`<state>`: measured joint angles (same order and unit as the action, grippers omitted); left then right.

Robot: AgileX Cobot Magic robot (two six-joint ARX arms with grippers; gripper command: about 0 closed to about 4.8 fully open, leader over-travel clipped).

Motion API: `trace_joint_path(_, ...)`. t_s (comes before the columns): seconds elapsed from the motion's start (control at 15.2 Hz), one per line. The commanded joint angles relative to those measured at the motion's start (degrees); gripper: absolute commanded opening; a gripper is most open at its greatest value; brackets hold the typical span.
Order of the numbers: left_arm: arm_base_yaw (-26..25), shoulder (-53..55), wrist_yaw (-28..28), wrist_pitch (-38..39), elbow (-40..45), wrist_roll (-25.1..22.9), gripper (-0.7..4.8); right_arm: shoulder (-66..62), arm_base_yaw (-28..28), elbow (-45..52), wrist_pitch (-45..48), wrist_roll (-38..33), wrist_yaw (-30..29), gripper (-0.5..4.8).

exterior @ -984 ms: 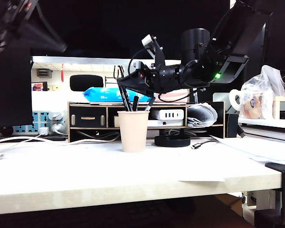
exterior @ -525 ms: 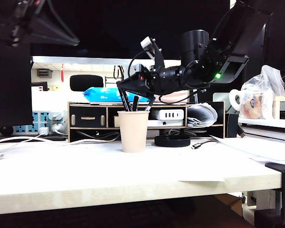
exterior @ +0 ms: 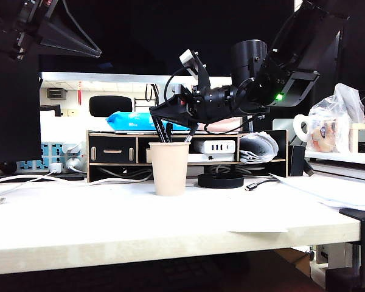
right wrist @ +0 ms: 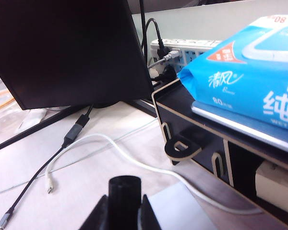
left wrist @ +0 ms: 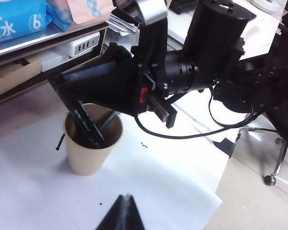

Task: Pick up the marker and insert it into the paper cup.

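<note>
The beige paper cup (exterior: 170, 168) stands on the white table. My right gripper (exterior: 155, 114) hangs just over its rim, shut on the long black marker (exterior: 159, 129), which slants down into the cup. In the left wrist view the marker (left wrist: 85, 122) shows white lettering and its lower end is inside the cup (left wrist: 91, 155), beside another dark pen (left wrist: 108, 120). The right wrist view shows the marker's blunt end (right wrist: 125, 189) clamped in my right gripper (right wrist: 124, 213). My left gripper (left wrist: 126, 201) is shut and empty, hovering above the table well away from the cup.
Behind the cup are a black drawer organiser (exterior: 112, 149) with a blue wipes pack (exterior: 134, 121) on top and a black round base (exterior: 221, 180). A bagged mug (exterior: 322, 131) stands at the right. White cables (exterior: 24, 182) trail on the left, near a dark monitor (right wrist: 62, 48).
The right gripper has tipped slightly with the marker still in the cup. The left arm's dark shape at the exterior view's top left has shifted a little to the right.
</note>
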<state>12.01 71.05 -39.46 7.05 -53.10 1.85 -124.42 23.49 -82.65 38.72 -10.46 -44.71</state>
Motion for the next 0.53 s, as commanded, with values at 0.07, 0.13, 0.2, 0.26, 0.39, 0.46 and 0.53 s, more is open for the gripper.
trace_joint_path(0.07,0.04,-0.24,-0.24,-0.76,-0.26,0.09,-0.05,0.24,-0.07,-0.2,2.05,0.15,-0.17,0.18)
trace_joint_path(0.13,0.04,-0.24,-0.24,-0.76,-0.26,0.11,-0.05,0.24,-0.09,-0.2,2.03,0.15,-0.17,0.18)
trace_joint_path(0.2,0.04,-0.24,-0.24,-0.76,-0.26,0.09,-0.05,0.24,-0.11,-0.2,2.05,0.17,-0.2,0.19)
trace_joint_path(0.26,0.04,-0.24,-0.24,-0.76,-0.26,0.09,-0.05,0.24,-0.13,-0.2,2.05,0.17,-0.22,0.22)
trace_joint_path(0.39,0.04,-0.24,-0.24,-0.76,-0.26,0.11,-0.05,0.24,-0.15,-0.2,2.05,0.17,-0.2,0.23)
trace_joint_path(0.46,0.04,-0.24,-0.24,-0.76,-0.26,0.09,-0.05,0.24,-0.15,-0.2,2.03,0.17,-0.2,0.24)
trace_joint_path(0.53,0.04,-0.24,-0.24,-0.76,-0.26,0.11,-0.05,0.24,-0.15,-0.2,1.95,0.17,-0.22,0.74)
